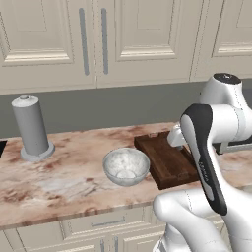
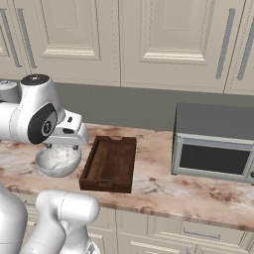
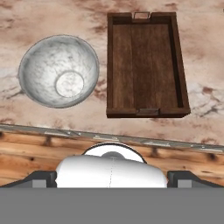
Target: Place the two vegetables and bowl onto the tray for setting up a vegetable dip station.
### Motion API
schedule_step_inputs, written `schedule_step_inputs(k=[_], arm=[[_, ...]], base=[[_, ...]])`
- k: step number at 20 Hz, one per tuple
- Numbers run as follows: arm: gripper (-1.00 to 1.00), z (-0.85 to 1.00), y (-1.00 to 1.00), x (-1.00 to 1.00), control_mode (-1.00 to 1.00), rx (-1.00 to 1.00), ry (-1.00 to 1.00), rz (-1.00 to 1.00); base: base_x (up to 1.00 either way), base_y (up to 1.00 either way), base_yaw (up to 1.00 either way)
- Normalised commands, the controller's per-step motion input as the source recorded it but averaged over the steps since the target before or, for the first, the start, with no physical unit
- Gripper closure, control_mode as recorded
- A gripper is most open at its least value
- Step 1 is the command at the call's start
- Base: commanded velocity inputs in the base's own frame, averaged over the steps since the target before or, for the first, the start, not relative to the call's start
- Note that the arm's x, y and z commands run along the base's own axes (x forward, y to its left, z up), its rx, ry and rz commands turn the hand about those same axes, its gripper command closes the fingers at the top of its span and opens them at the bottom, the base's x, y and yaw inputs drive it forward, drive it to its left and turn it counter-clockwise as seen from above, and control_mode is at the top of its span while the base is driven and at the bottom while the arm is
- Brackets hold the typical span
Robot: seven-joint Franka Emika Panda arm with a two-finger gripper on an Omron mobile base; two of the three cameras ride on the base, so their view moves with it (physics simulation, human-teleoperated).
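On tabletop below my end effector | fingers spread, empty | bowl beside tray, off its long left side

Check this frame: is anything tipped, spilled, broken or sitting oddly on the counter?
Nothing stands out. The bowl sits upright on the counter beside the tray, apart from it, and holds nothing. The tray lies flat. No spill or damage shows.

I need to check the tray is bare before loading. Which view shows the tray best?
The hand view: it looks straight down on the whole tray, rim and bare floor visible. The right base view shows it whole but slanted; in the left base view the arm covers part of it.
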Motion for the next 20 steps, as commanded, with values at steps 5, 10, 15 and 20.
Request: schedule_step_inputs(k=[5, 10, 15, 20], arm=[[-1.0, 0.0, 0.0, 0.0, 1.0, 0.0, 0.0, 0.0], [-1.0, 0.0, 0.0, 0.0, 1.0, 0.0, 0.0, 0.0], [-1.0, 0.0, 0.0, 0.0, 1.0, 0.0, 0.0, 0.0], [-1.0, 0.0, 0.0, 0.0, 1.0, 0.0, 0.0, 0.0]], base=[[-0.06, 0.0, 0.02], [-0.35, 0.0, 0.38], [-0.25, 0.06, 0.5], [-0.24, 0.13, 0.46]])
